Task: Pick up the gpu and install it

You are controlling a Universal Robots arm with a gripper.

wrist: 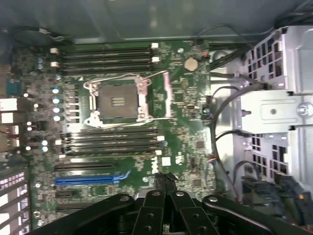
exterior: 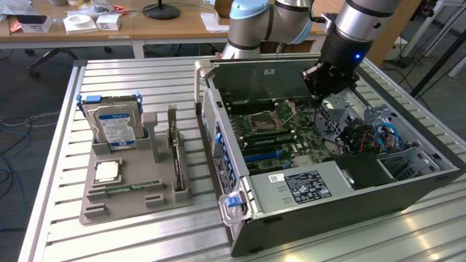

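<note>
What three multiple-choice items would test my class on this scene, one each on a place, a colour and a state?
1. Where does the hard drive stand?
A. in the grey holder on the slatted table
B. on the wooden desk behind
C. on the floor

2. What colour is the long slot on the motherboard?
A. red
B. blue
C. yellow

3. How is the computer case?
A. shut by a side panel
B. standing on end
C. lying with its side open

Answers:
1 A: the drive stands upright in a holder slot, on the exterior view's left of the case.
2 B: it is bright blue among black slots.
3 C: the board and cables lie exposed from above.
</note>
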